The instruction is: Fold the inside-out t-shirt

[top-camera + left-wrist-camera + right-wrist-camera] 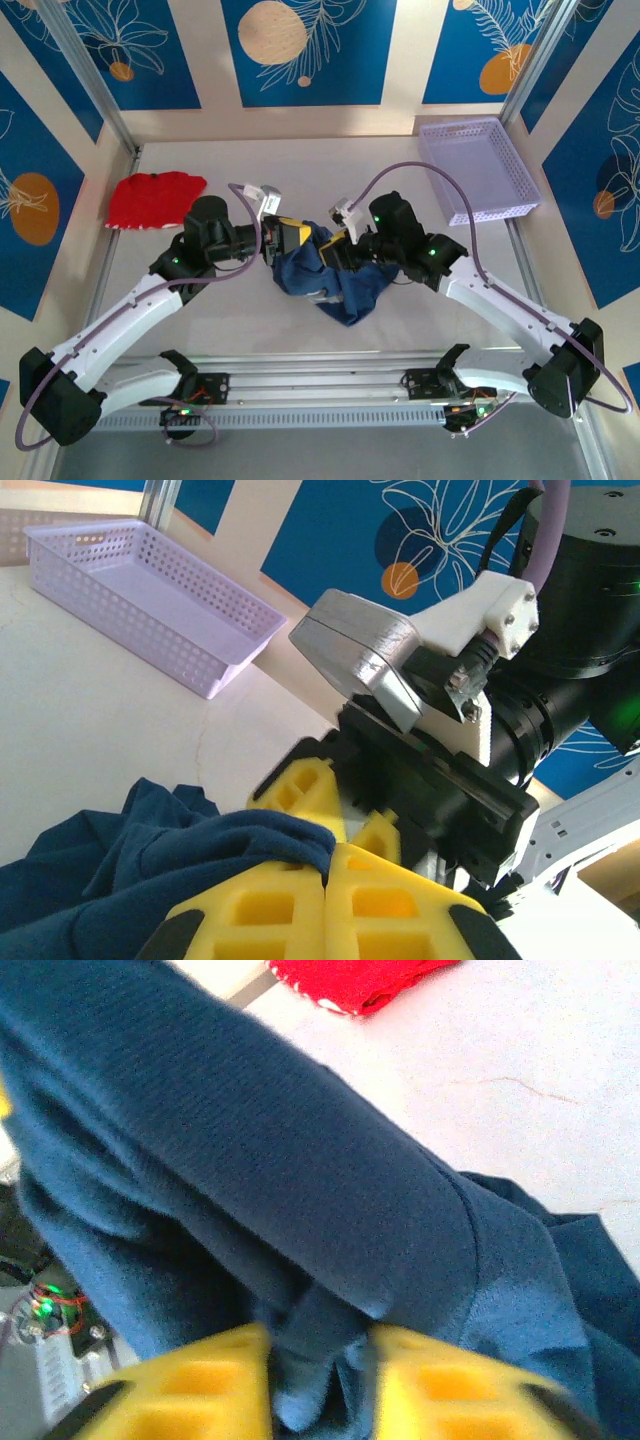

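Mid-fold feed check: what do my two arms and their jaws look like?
Both the left arm and the right arm have white links, black joint housings with small green lights, and a lilac cable looping along each. The jaws are bright yellow blocks with recessed pockets. A silver camera housing sits on a white bracket.

The pale table carries a red garment at its far left, a lavender basket at its far right, and a bunched navy t-shirt near the middle.
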Tool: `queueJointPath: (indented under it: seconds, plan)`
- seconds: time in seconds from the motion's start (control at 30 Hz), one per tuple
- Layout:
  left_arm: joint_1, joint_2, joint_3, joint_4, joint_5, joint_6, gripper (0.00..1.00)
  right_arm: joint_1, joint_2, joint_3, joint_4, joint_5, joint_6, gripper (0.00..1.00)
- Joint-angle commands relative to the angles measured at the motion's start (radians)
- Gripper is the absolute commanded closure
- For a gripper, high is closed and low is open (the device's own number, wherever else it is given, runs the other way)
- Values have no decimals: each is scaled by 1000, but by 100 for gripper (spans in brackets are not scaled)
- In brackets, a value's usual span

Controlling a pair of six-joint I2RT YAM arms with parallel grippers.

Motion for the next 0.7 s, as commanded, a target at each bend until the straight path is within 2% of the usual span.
queueJointPath:
  seconds: [0.0, 0.1, 0.23, 0.43, 0.67]
  plan:
    - [10, -17, 25, -17, -23, 37, 100, 8, -15, 24, 14, -5, -12, 85]
    - [10, -28, 30, -64, -105, 49, 100, 3, -52, 21, -24, 25, -26, 95]
    - [35, -51, 30, -124, -249, 40, 100, -39, -135, 33, -89, 32, -45, 95]
    - [111, -71, -15, -84, -249, -30, 100, -193, -234, -10, -10, -207, 47, 95]
    - [111, -35, -10, -140, -198, 16, 100, -238, -199, -62, 141, -353, 156, 97]
